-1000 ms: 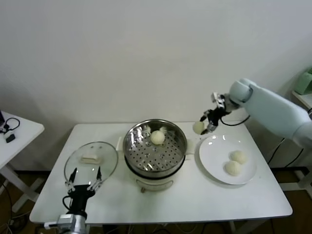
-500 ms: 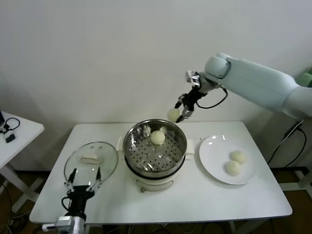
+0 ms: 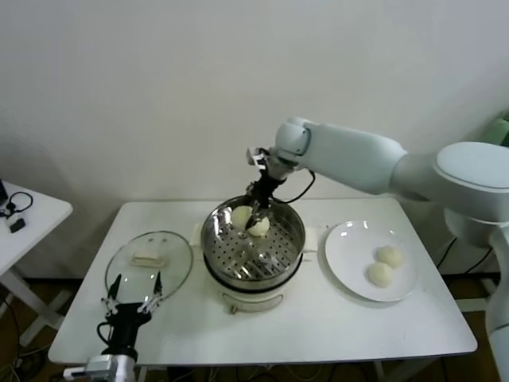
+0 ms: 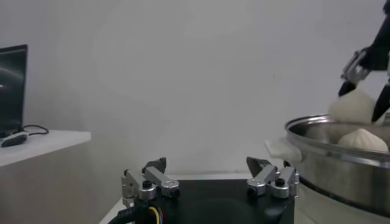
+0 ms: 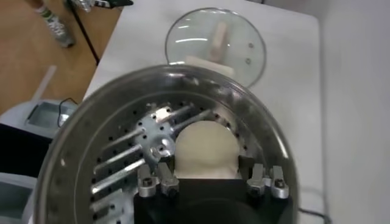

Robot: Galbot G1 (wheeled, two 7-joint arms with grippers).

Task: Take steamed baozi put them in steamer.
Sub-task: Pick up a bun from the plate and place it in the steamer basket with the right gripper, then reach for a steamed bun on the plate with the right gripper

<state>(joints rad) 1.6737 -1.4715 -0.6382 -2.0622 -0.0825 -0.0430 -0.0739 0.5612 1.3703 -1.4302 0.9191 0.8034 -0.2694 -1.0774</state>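
The steamer stands mid-table with one steamed baozi lying on its perforated tray. My right gripper reaches in over the far rim and is shut on a second baozi, held just above the tray beside the first. In the right wrist view that baozi sits between the fingers over the steamer tray. Two more baozi lie on the white plate. My left gripper is open and empty at the table's front left.
The round glass lid lies flat left of the steamer, just beyond my left gripper; it also shows in the right wrist view. A small white side table stands at far left. A wall runs close behind the table.
My right arm has swung left from above the plate to over the steamer and lowered the held baozi inside the rim. The left arm has not moved.
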